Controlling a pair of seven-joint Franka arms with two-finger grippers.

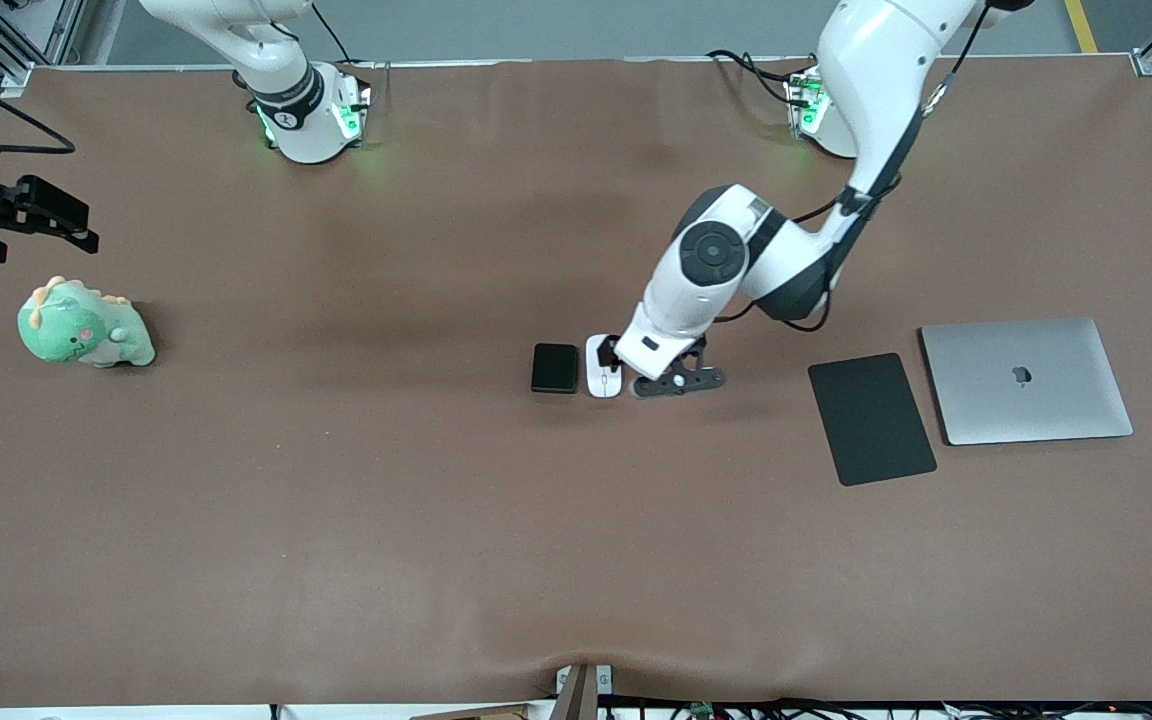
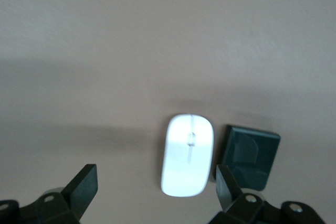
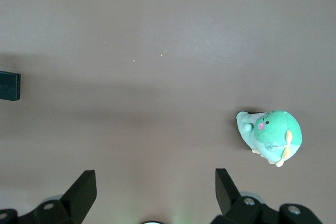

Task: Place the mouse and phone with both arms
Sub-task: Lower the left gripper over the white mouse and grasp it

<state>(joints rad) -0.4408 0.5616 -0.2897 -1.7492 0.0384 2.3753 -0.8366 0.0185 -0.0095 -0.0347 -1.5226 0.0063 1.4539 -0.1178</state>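
Left gripper (image 1: pixel 608 362): low over the middle of the table (image 1: pixel 336 500), directly above the mouse (image 1: pixel 603 379). Fingers (image 2: pixel 84 184) spread wide in the left wrist view, nothing between them; the mouse lies on the cloth inside the span, closer to one finger, not gripped.

Mouse: white, oval, glossy, thin centre line; flat on the table near its middle.

Phone (image 1: pixel 555 368): small black slab, flat on the table just beside the mouse, toward the right arm's end; a narrow gap separates the two. Also seen in the left wrist view (image 2: pixel 249 157).

Mouse pad (image 1: pixel 871 418): large flat black sheet, toward the left arm's end, well apart from the mouse.

Laptop (image 1: pixel 1026 380): silver, lid closed, just beside the mouse pad, closer to the table's end.

Right gripper (image 1: pixel 46 222): waiting above the right arm's end of the table, fingers (image 3: pixel 84 187) wide apart, empty.

Toy dinosaur (image 1: pixel 84 326): green plush, on the table near the right gripper, nearer the front camera.
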